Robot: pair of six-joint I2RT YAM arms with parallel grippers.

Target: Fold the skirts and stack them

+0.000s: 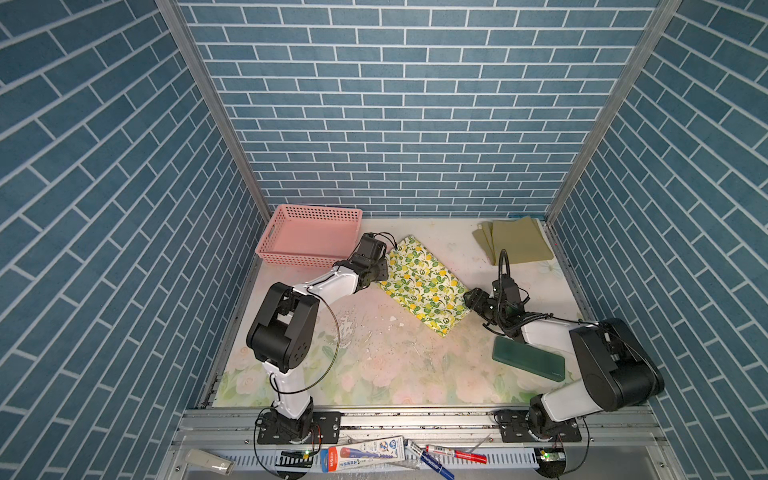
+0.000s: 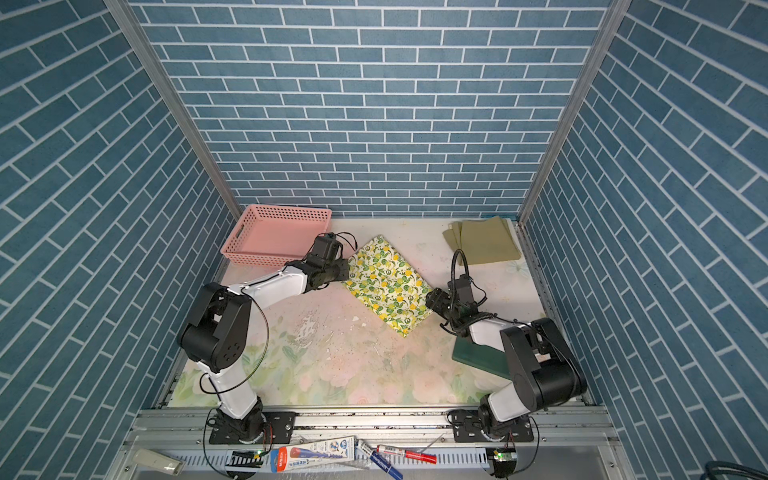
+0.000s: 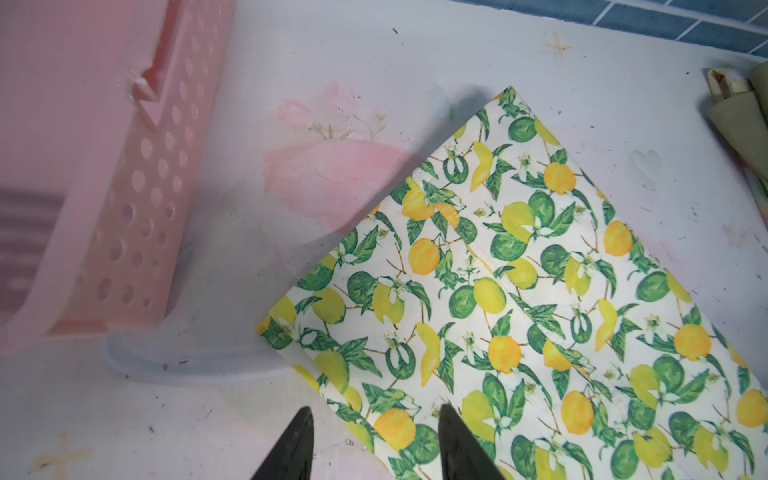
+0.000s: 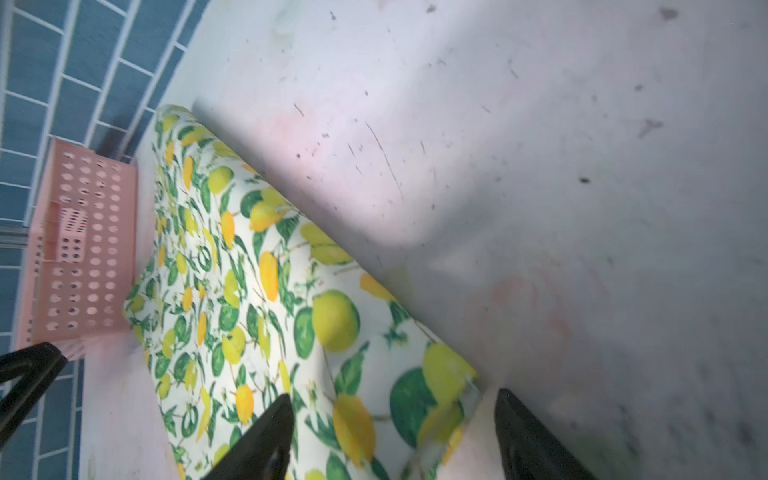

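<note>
Left gripper (image 3: 374,409) and right gripper (image 4: 395,395) both stand parted, holding nothing, one at each end of the lemon skirt (image 1: 424,286). On the tabletop (image 1: 374,365) that skirt lies folded flat in the middle; the olive skirt (image 1: 519,243) sits folded in the far right corner, well apart. Folding looks done for these two, I judge; stacking remains. No third skirt shows clearly.

Even overhead light is filling both top views, walls (image 1: 399,104) bowing toward the edges. Motion blur is smearing the lemon skirt (image 4: 257,291) in the right wrist view; the basket (image 3: 137,187) is looking hazy.
</note>
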